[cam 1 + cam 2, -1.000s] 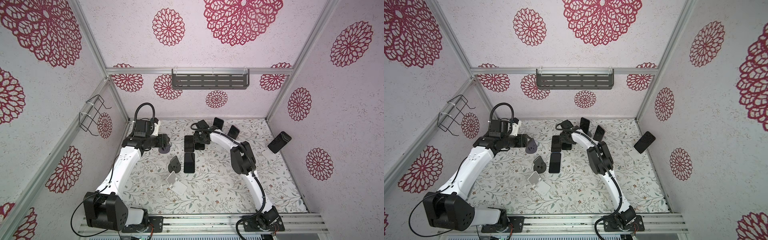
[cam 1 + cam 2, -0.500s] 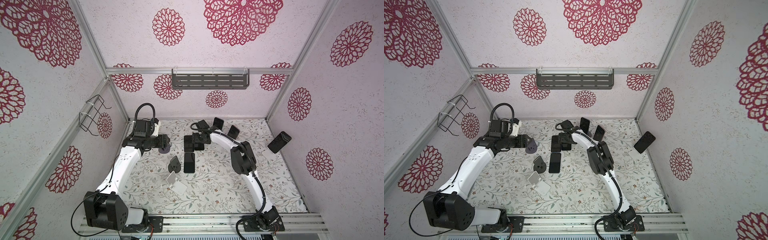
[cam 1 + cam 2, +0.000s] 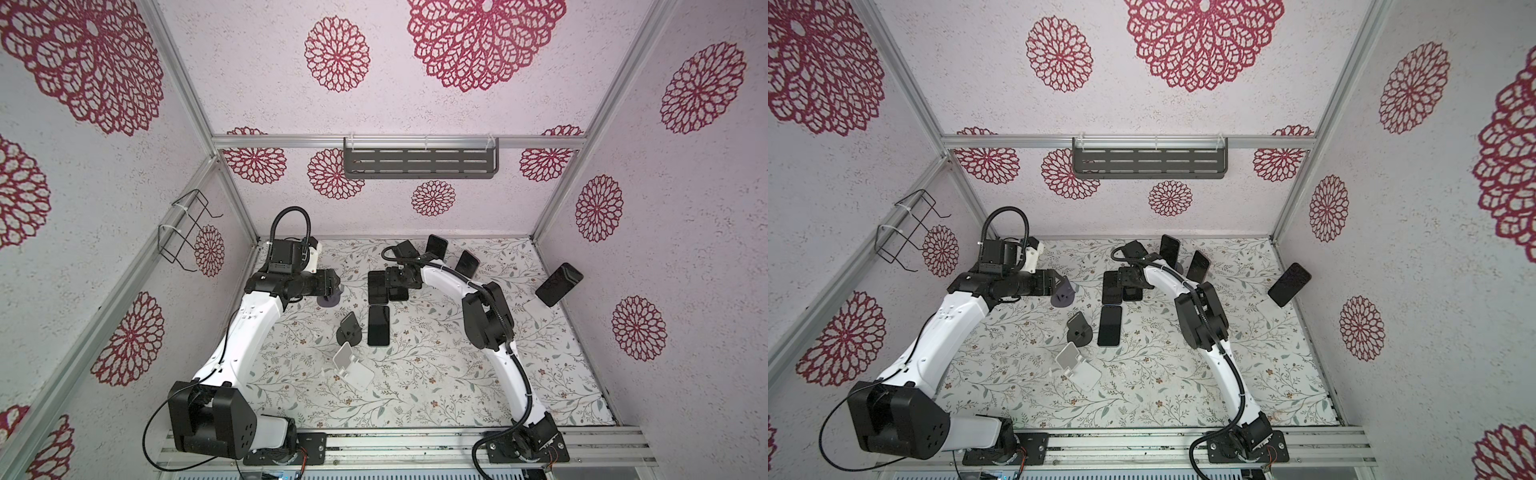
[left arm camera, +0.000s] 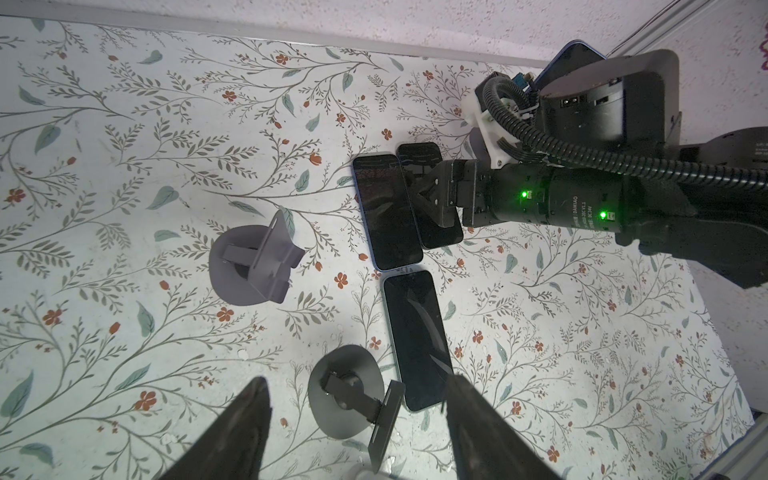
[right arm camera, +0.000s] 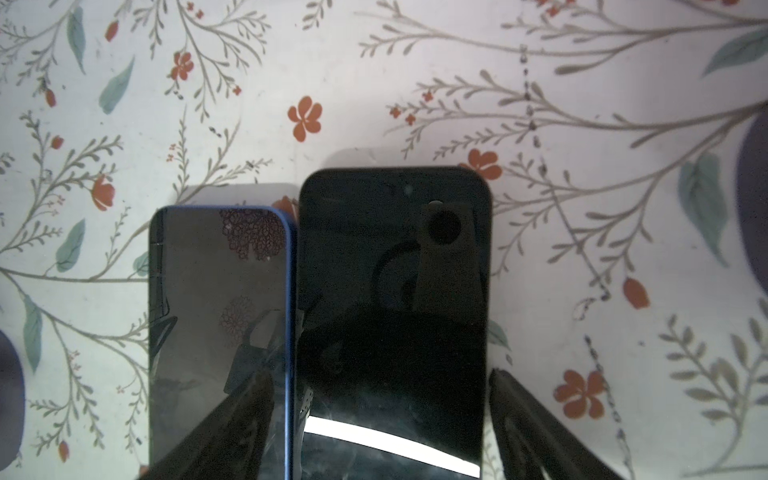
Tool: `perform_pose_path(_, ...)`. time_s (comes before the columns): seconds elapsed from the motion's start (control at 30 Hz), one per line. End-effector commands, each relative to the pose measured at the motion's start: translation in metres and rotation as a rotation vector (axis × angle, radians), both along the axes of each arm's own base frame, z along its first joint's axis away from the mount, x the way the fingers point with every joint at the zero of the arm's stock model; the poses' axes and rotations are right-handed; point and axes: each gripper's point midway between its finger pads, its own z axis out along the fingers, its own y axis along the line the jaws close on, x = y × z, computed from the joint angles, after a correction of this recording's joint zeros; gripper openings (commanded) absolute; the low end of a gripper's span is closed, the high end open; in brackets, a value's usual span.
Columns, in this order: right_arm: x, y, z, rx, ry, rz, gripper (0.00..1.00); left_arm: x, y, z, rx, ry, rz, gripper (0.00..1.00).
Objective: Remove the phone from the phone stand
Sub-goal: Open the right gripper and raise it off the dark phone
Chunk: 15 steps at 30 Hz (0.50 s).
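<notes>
With the right gripper spread astride the black phone, which lies flat on the table just beside the blue phone, I lift the gripper vertically, jaws wide, to avoid dragging either handset.

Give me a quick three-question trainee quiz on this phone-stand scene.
1. True or false: the white stand holds no phone.
2. The right fingers hover over: A) a flat dark phone B) the white stand C) the wall shelf.
3. How many phones lie flat on the table?
Key: 1 true; 2 A; 3 three.
</notes>
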Motion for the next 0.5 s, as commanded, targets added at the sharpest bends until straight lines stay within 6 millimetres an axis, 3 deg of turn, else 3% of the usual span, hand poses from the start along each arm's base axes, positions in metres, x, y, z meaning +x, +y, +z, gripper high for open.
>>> perform_pose_path(0.0, -0.003, -0.004, 0.071, 0.004, -0.102, 0.036, 0.86, 0.004, -0.003, 0.008, 0.008, -0.024, -0.016, 0.71)
perform_pose_path(0.17, -0.014, -0.019, 0.133, -0.042, -0.225, 0.061, 0.92, 0.003, -0.003, 0.009, 0.011, -0.026, -0.019, 0.71)
perform_pose_path(0.3, -0.033, -0.045, 0.177, -0.097, -0.299, 0.048, 0.99, 0.002, -0.005, 0.011, 0.02, -0.037, -0.025, 0.71)
perform_pose_path(0.47, -0.062, -0.086, 0.216, -0.145, -0.353, 0.048, 0.96, -0.001, -0.011, 0.015, 0.027, -0.062, -0.049, 0.71)
